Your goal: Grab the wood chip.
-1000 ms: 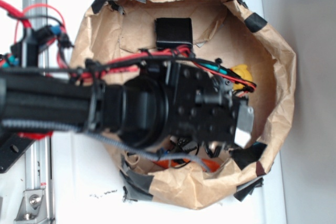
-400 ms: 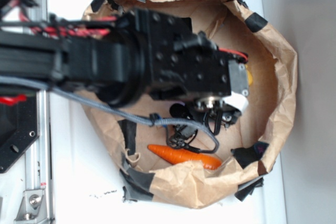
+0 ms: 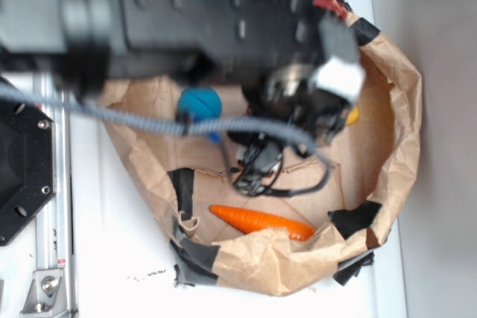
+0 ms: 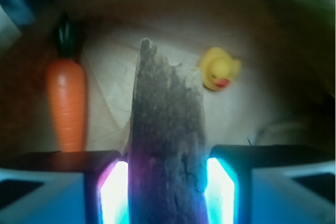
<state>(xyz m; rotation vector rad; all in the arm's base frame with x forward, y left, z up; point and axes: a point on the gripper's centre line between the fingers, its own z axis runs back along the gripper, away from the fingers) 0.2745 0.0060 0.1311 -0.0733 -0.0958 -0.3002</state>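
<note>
In the wrist view, the gripper [image 4: 167,192] fills the lower edge of the frame, with one finger [image 4: 113,192] on the left and the other on the right, both lit bright blue-white. The jaws are closed against the wood chip [image 4: 167,140], which stands between them and extends upward to a ragged pointed tip. Its surface is dark, rough and streaky. Beyond the chip, the toy carrot [image 4: 66,103] lies on the left with its green top pointing away. A yellow toy duck [image 4: 219,68] sits farther back on the right, well apart from the carrot. Both rest on the paper floor.

In the exterior view, the arm [image 3: 186,13] is blurred and covers the upper part of the brown paper enclosure [image 3: 395,109]. The chip is probably hidden beneath it. A blue ball [image 3: 200,103] lies just beside the arm. The carrot [image 3: 261,221] lies near the lower wall.
</note>
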